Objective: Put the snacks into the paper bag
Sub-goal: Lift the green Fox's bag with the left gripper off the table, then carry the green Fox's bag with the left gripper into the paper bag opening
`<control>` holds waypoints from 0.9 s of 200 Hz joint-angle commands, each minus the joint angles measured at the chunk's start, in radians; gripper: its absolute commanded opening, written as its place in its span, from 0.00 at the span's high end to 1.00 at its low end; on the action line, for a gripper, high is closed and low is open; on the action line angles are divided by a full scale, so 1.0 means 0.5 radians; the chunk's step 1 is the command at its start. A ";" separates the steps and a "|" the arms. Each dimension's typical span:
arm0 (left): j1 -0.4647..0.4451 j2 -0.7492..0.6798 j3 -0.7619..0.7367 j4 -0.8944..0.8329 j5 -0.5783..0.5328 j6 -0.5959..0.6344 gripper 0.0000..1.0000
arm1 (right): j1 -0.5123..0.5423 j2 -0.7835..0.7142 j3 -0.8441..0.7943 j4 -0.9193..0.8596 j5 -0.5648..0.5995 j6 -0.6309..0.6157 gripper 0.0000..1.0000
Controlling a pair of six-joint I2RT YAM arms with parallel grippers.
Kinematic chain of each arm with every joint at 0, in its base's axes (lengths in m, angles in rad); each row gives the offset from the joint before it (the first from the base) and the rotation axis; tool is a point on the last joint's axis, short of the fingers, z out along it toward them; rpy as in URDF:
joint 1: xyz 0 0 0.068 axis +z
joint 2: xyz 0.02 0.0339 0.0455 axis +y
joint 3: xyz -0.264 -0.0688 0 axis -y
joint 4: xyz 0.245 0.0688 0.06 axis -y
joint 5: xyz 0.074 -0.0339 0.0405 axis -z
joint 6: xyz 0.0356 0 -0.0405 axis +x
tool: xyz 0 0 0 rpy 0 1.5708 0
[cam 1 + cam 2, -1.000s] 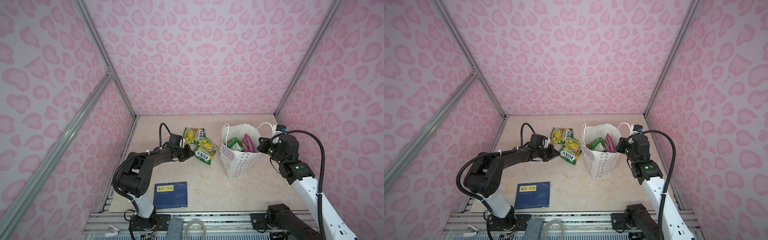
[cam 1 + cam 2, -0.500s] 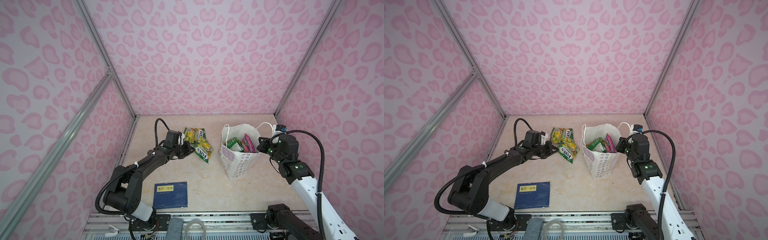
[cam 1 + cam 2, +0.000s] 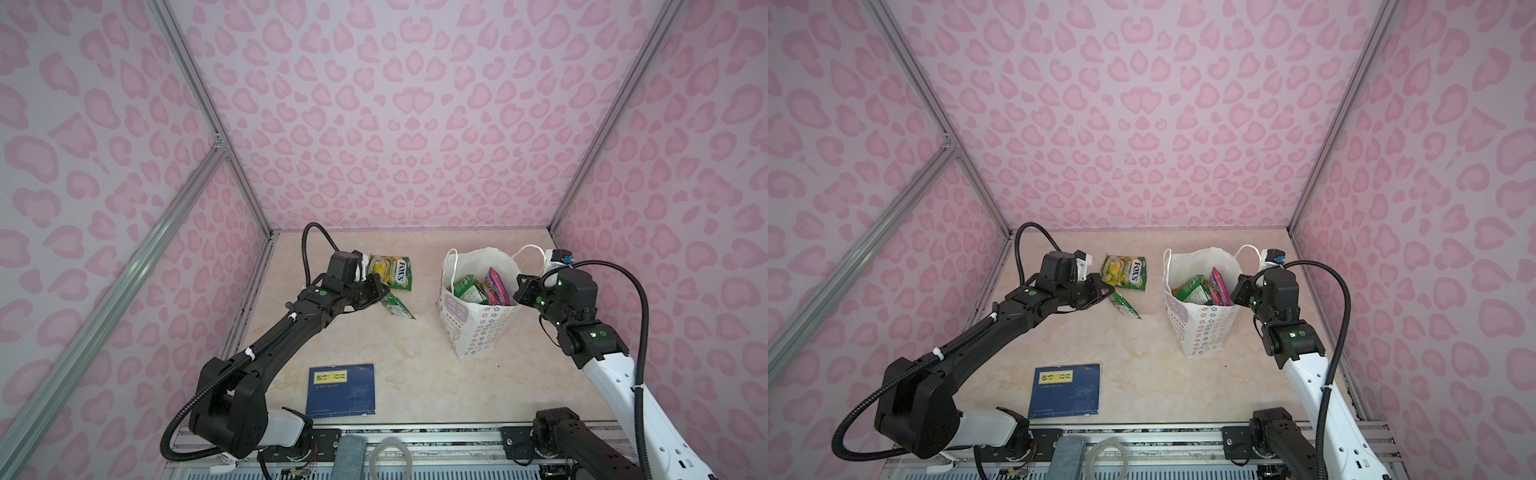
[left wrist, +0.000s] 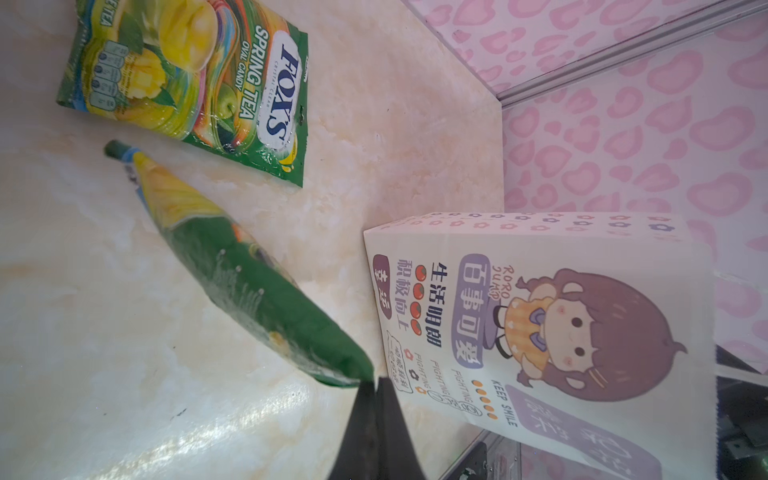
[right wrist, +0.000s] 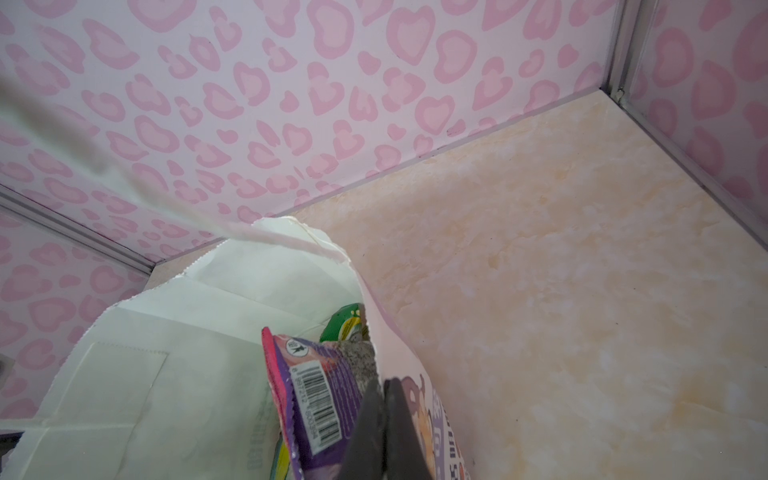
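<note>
Left of the paper bag (image 3: 473,332), the green-yellow candy packet (image 3: 397,308) that lay flat on the desk (image 3: 415,374) a second ago now hangs tilted from the left claw (image 3: 379,291), which is pinched tight on its edge, so it looks ready to carry over. The Fox's Spring Tea packet (image 3: 392,272) still lies flat behind it. The right claw (image 3: 520,287) is closed on the bag's rim, with bagged packets (image 3: 478,291) inside.

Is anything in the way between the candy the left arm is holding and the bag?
No. Only bare table lies between the held packet and the paper bag, whose mouth stands open. The packet probably just has to go up over the bag's near wall.
</note>
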 commanded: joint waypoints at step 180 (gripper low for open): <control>-0.293 -0.218 1.003 -0.229 -0.139 0.231 0.96 | 0.001 -0.006 -0.013 0.065 -0.046 0.001 1.00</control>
